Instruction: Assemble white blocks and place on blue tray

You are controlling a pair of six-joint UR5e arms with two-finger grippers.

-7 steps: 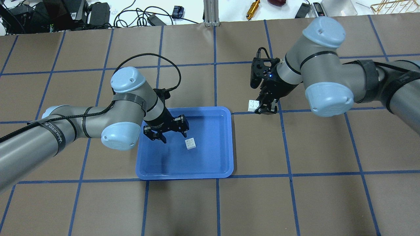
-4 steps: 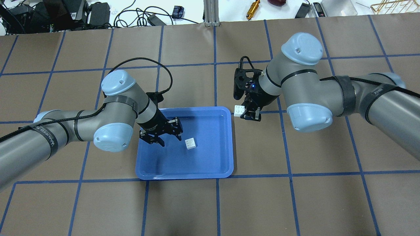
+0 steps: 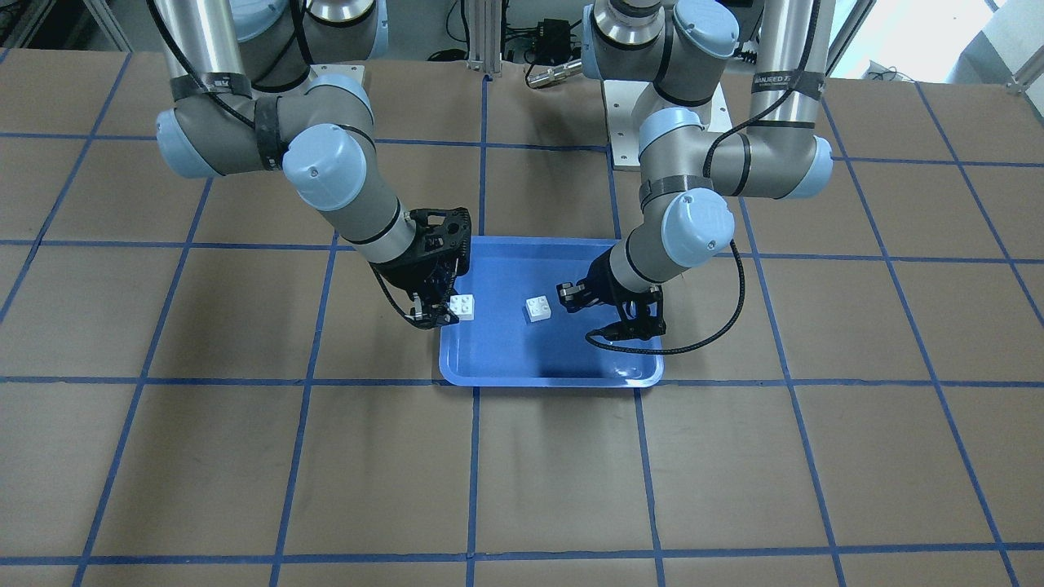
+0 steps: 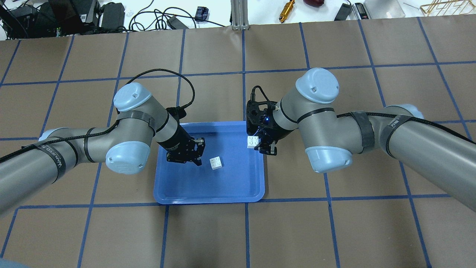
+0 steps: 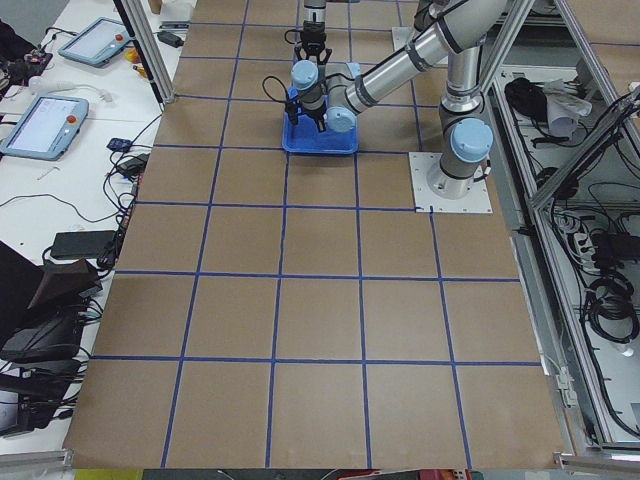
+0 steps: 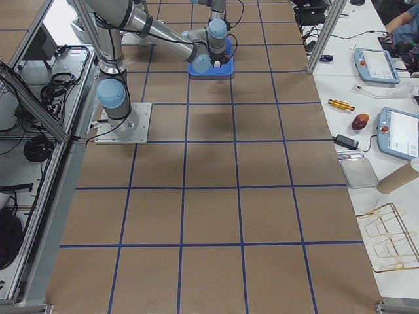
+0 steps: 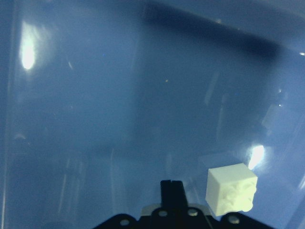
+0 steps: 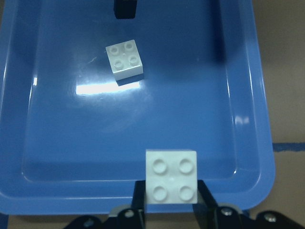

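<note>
Seen from overhead, our left arm extended in from 9 o'clock with its wrist angled down toward 4 o'clock. The left hand (image 4: 195,156) hung with its fingers closed together. Our right arm extended in from 3 o'clock, wrist tilted toward 8 o'clock, and the right hand (image 4: 262,145) pinched a white block (image 4: 253,142) between its fingers.

- Table (image 4: 334,230): flat, covered in brown paper, marked into squares by blue tape lines (image 4: 329,167).
- Blue tray (image 4: 208,185) lay flat on the paper, just off the overhead view's centre toward 7 o'clock, filling about one square.
- White base plate (image 5: 450,182) sat on the paper.
</note>
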